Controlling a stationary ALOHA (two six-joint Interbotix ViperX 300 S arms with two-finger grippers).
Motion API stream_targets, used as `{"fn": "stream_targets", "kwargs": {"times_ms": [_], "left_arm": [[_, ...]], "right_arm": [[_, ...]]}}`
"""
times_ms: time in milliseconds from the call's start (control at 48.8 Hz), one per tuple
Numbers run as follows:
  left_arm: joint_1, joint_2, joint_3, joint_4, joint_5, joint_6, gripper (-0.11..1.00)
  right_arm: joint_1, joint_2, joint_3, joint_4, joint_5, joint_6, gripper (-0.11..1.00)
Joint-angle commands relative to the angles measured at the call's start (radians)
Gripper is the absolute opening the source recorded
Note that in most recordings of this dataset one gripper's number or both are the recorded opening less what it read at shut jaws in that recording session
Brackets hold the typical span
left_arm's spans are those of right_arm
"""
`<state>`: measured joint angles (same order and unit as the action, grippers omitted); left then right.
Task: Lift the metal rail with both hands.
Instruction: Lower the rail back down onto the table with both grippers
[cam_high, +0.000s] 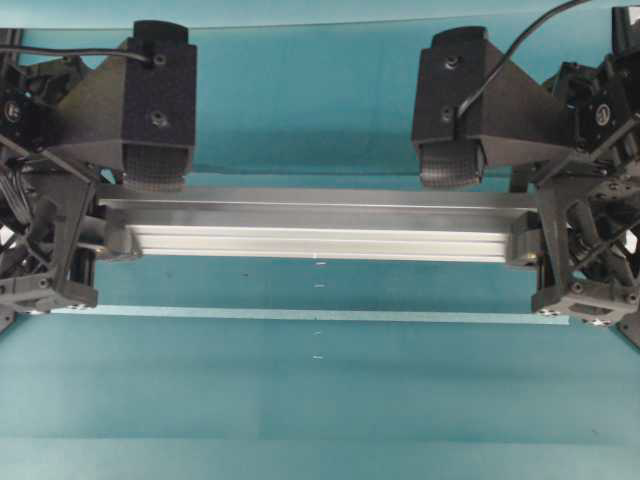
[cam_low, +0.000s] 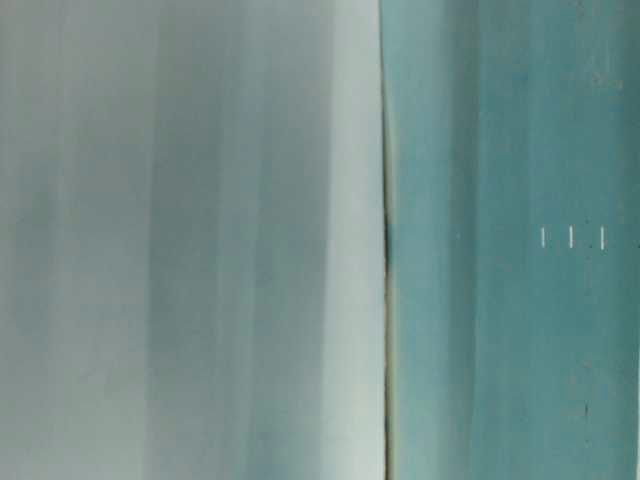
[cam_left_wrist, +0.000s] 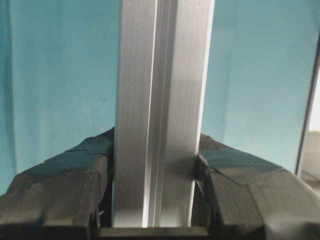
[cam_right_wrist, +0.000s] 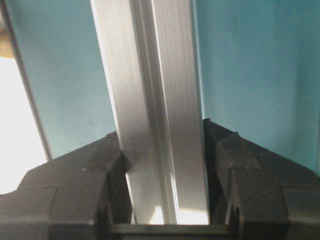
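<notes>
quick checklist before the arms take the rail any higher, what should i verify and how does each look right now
1. Left gripper closed on the metal rail: ok, a finger presses each side in the left wrist view.
2. Right gripper closed on the rail: ok, its fingers flank it tightly in the right wrist view.
3. Grips near opposite ends: ok, one at each end in the overhead view.
4. Rail level: ok, it runs parallel to the pale tape strip.
5. Rail clear of the table: cannot tell; the table-level view is a blur.
6. Rail seated deep between the fingers: ok, it runs past the fingertips in both wrist views.
</notes>
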<state>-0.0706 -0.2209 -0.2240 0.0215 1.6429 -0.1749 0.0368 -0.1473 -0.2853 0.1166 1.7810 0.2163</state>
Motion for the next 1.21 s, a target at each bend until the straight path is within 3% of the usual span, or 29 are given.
{"fn": "stream_targets", "kwargs": {"times_ms": [0, 266, 471, 717, 1025, 1189], "left_arm": [[0.006, -0.005, -0.035, 0.006, -0.005, -0.046, 0.32], [0.006, 0.005, -0.035, 0.006, -0.005, -0.046, 0.32], [0.006, -0.003, 0.080, 0.006, -0.081, -0.046, 0.32], [0.006, -0.021, 0.319, 0.006, -0.242, -0.048, 0.32], [0.012, 0.011, 0.580, 0.006, -0.466, -0.034, 0.32], [0.012, 0.048, 0.667, 0.006, -0.595, -0.034, 0.32]], "right_arm": [[-0.006, -0.005, -0.025, -0.005, -0.008, 0.055, 0.38], [-0.006, -0.005, -0.014, -0.012, -0.008, 0.052, 0.38], [-0.006, -0.011, 0.103, -0.032, -0.055, 0.037, 0.38], [-0.017, -0.028, 0.391, -0.032, -0.318, -0.020, 0.38], [-0.026, -0.018, 0.627, -0.055, -0.563, -0.031, 0.38], [-0.025, 0.014, 0.724, -0.061, -0.699, -0.037, 0.38]]}}
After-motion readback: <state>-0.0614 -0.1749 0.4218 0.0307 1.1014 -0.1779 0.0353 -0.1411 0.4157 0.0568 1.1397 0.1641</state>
